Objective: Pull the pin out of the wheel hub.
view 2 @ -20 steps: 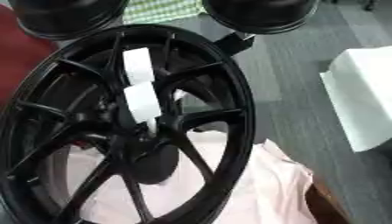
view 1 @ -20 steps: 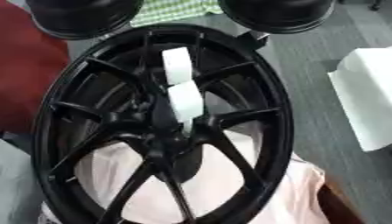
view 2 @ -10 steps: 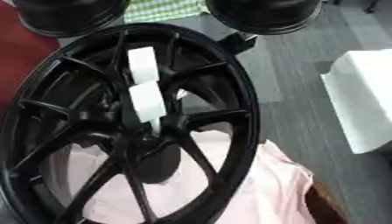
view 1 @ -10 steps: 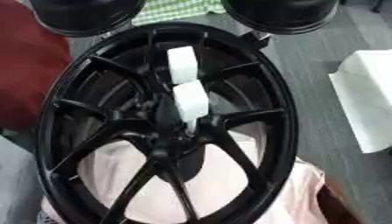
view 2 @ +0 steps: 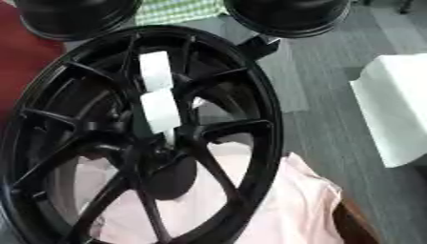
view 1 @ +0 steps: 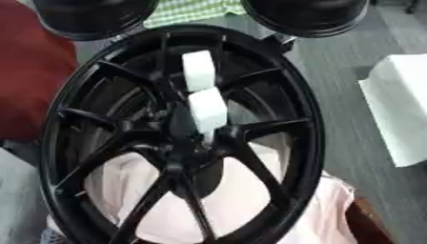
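Note:
A black multi-spoke wheel stands tilted and fills most of both eye views. From its hub a white pin sticks up toward the camera. The pin shows as two white blocks in line, the upper block lying over the far spokes. Neither hand shows in either view, and nothing touches the pin.
A pink cloth lies under and behind the wheel's lower half. A white box sits on the grey floor at right. Two black round objects and a green checked cloth are at the top. A dark red surface is at left.
The whole picture has drifted slightly, wheel and pin together, so the camera has moved. The pin keeps its place in the hub.

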Available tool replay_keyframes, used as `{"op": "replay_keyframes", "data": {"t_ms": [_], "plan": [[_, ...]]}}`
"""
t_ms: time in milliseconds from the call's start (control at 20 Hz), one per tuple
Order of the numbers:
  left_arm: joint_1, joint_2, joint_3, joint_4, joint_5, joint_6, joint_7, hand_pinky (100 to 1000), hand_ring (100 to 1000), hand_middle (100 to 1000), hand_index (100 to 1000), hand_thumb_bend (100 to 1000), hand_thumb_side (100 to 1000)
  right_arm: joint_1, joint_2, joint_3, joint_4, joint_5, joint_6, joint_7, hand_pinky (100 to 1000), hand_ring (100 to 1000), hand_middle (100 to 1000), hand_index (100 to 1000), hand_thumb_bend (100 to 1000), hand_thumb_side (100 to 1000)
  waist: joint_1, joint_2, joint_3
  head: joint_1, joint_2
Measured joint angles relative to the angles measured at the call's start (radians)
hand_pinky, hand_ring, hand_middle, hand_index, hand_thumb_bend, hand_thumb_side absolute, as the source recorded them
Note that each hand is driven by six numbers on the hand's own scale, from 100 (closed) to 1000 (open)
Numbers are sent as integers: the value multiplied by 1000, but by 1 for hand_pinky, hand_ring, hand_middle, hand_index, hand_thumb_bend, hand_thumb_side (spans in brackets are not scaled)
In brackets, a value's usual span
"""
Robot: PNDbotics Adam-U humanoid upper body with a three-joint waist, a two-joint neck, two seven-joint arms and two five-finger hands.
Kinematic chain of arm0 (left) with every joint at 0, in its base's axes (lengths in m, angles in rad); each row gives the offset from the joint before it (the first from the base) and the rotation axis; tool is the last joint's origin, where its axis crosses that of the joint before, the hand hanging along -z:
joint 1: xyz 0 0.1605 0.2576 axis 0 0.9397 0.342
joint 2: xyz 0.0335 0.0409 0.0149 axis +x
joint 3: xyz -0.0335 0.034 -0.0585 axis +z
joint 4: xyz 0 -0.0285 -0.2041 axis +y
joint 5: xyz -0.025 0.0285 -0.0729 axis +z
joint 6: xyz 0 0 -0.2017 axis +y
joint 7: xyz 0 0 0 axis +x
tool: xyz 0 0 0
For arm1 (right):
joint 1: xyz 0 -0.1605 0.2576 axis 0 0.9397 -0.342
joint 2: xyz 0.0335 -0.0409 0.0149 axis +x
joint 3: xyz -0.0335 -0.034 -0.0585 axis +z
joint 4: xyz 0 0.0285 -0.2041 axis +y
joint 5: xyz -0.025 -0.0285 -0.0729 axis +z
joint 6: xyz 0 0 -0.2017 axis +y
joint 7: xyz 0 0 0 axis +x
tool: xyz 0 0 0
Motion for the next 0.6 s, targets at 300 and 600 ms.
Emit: {"op": "replay_keyframes", "data": {"t_ms": [300, 600], "plan": [[-17, -108, 36, -139, 371, -110, 359, 728, 695, 665, 763, 169, 628, -9, 0, 3, -13, 5, 0, 1, 886, 735, 648, 751, 100, 717, -4, 0, -1, -9, 0], [6, -227, 52, -244, 516, -150, 553, 723, 687, 654, 753, 189, 634, -16, 0, 4, -24, 13, 0, 1, 885, 735, 648, 751, 100, 713, -9, 0, -4, -8, -8]]}}
